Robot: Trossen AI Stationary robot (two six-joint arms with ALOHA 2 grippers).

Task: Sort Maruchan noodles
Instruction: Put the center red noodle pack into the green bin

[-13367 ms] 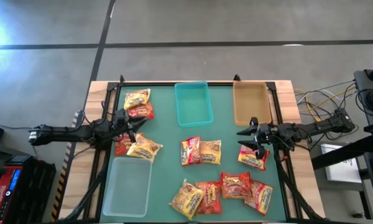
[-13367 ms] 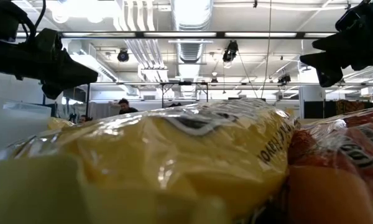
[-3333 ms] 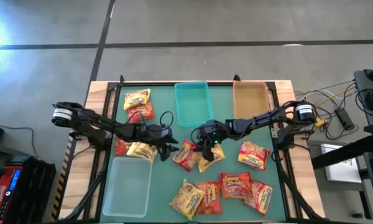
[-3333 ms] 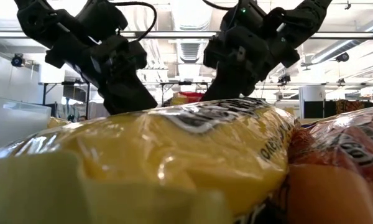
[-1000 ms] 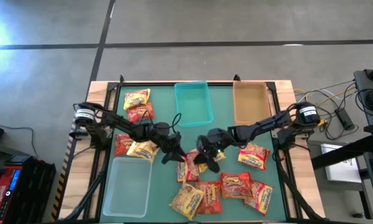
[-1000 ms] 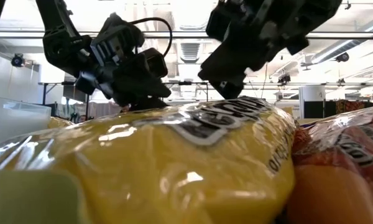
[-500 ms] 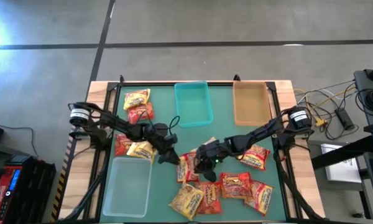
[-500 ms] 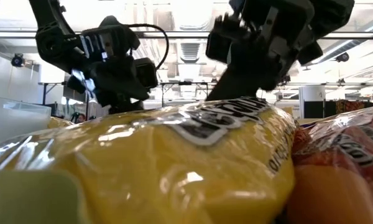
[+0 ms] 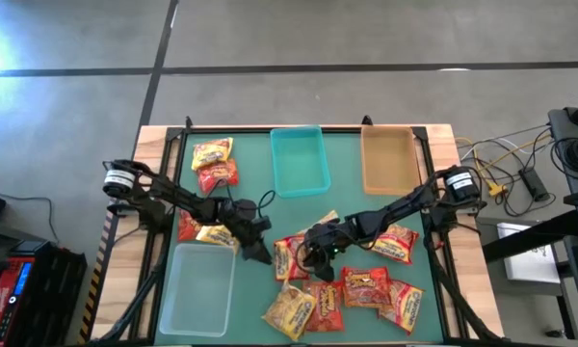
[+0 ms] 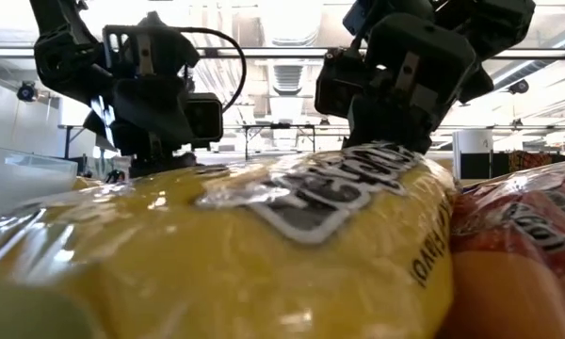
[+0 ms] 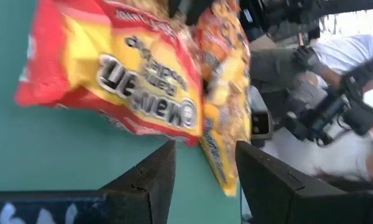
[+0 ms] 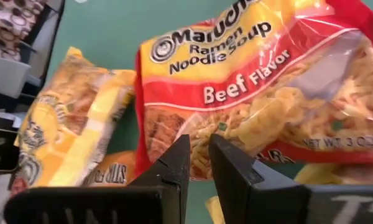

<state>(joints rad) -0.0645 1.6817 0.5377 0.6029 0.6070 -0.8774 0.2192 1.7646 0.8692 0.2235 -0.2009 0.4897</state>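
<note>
Two arms crowd the table's middle. The left gripper [image 9: 261, 253] has backed off toward 8 o'clock, half open and empty, leaving the crinkly red beef ramen packet [image 9: 286, 258] flat. The right gripper [image 9: 308, 256], nearly closed, now grips it, nothing binned yet.

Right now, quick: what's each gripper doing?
Left gripper: jaws open, holding nothing.
Right gripper: jaws nearly shut, apparently pinching the edge of the beef packet.
</note>
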